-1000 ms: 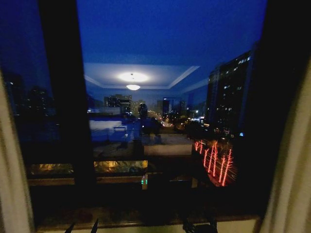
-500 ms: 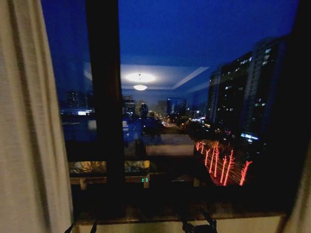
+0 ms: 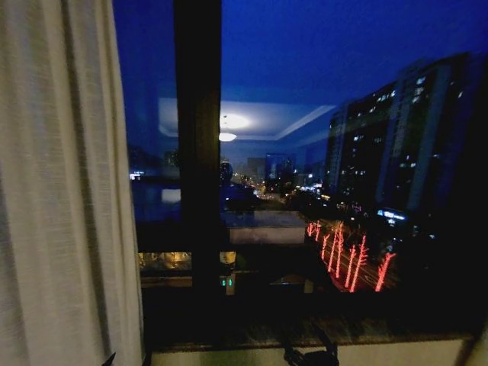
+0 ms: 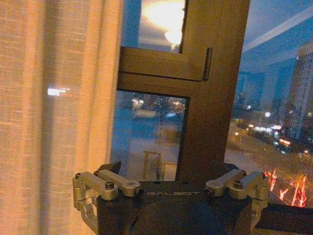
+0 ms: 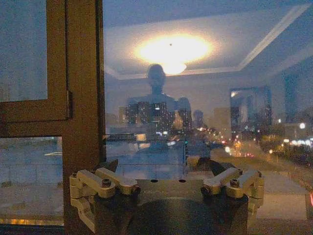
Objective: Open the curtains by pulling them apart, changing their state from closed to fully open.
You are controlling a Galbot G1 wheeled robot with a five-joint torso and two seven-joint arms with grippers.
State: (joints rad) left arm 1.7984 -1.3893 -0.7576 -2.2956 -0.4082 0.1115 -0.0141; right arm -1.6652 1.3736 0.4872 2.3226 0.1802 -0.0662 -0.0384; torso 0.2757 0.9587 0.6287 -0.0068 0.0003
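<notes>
One panel of the curtains (image 3: 61, 198), sheer cream-white and pleated, hangs bunched along the left side of the window and leaves the glass bare. The same panel (image 4: 54, 112) stands close beside my left gripper (image 4: 168, 171), which is open and holds nothing. My right gripper (image 5: 164, 166) is also open and empty, facing the bare glass. Both grippers sit low before the sill in the head view, the left gripper (image 3: 126, 358) just below the panel's edge and the right gripper (image 3: 309, 356) near the middle.
A dark vertical window frame post (image 3: 197, 152) stands right of the curtain panel. A stone sill (image 3: 320, 332) runs along the bottom. The glass (image 3: 335, 114) shows a night city and the reflected ceiling lamp.
The window frame has shifted right in the head view, so the camera has moved left; the left curtain panel now takes up far more of the picture. The grippers keep their low position.
</notes>
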